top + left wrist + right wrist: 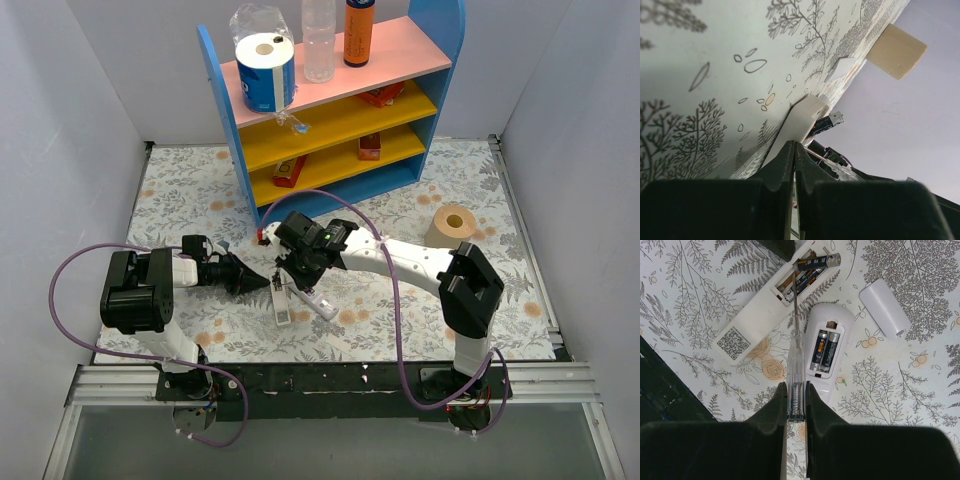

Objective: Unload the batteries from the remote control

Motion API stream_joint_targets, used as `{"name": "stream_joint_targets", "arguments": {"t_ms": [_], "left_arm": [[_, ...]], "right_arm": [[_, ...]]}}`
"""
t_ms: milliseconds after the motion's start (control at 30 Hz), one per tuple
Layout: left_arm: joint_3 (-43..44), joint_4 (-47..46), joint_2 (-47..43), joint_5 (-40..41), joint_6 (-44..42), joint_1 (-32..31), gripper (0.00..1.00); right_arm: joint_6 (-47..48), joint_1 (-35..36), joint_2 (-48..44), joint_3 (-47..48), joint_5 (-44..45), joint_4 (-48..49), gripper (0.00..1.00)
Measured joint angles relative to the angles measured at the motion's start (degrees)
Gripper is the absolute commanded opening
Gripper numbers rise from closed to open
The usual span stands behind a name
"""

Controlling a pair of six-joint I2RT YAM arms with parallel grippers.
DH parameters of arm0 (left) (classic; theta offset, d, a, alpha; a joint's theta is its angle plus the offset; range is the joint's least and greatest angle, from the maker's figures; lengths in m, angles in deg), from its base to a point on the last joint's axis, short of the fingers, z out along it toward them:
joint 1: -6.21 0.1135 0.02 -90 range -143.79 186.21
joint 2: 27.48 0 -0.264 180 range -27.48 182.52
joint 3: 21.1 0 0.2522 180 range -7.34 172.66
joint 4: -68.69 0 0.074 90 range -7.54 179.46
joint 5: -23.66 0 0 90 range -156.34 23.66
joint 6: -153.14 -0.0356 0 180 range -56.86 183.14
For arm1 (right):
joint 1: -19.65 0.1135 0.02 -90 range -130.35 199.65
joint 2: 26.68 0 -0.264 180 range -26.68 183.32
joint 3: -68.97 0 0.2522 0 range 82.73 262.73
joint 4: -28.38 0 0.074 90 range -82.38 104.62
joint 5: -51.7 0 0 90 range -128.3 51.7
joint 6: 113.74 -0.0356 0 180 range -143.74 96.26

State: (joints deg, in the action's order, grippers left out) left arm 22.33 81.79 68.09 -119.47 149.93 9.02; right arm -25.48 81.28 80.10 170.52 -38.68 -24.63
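A long white remote control (757, 322) with a QR label lies with its battery bay open. One dark battery (817, 261) is tilted up out of the bay; a second (801, 284) lies inside. My right gripper (795, 387) is shut on a clear-handled screwdriver (795, 365) whose thin tip reaches into the bay under the raised battery. My left gripper (794, 145) is shut, its tips at the remote's (802, 122) end, where the raised battery (826, 122) shows. From above, both grippers, left (268, 283) and right (300, 268), meet over the remote (281, 303).
A smaller white remote (827, 347) with two batteries in its open bay lies beside the long one. A loose white battery cover (885, 307) lies to its right. A paper roll (452, 225) stands at the right; a blue shelf (330, 100) stands behind.
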Motion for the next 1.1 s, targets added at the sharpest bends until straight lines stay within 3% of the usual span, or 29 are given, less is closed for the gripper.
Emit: {"name": "stream_joint_targets", "arguments": {"t_ms": [667, 900, 1033, 1100], "left_arm": [[1.22, 3.37, -0.22, 1.51, -0.87, -0.55, 0.04], [1.22, 4.37, -1.51, 2.78, -0.96, -1.07, 0.14], [1.20, 5.44, -2.16, 4.15, -1.31, -1.40, 0.35], [1.20, 6.23, -2.51, 4.57, -1.33, -1.51, 0.37]], "right_arm": [[-5.31, 0.13, -4.28, -7.02, 6.67, 9.70, 0.01], [-6.08, 0.07, -4.55, -6.95, 6.43, 9.20, 0.01], [-6.45, 0.00, -4.57, -6.08, 6.47, 7.80, 0.01], [-6.54, -0.02, -4.57, -4.98, 6.73, 6.23, 0.01]]}}
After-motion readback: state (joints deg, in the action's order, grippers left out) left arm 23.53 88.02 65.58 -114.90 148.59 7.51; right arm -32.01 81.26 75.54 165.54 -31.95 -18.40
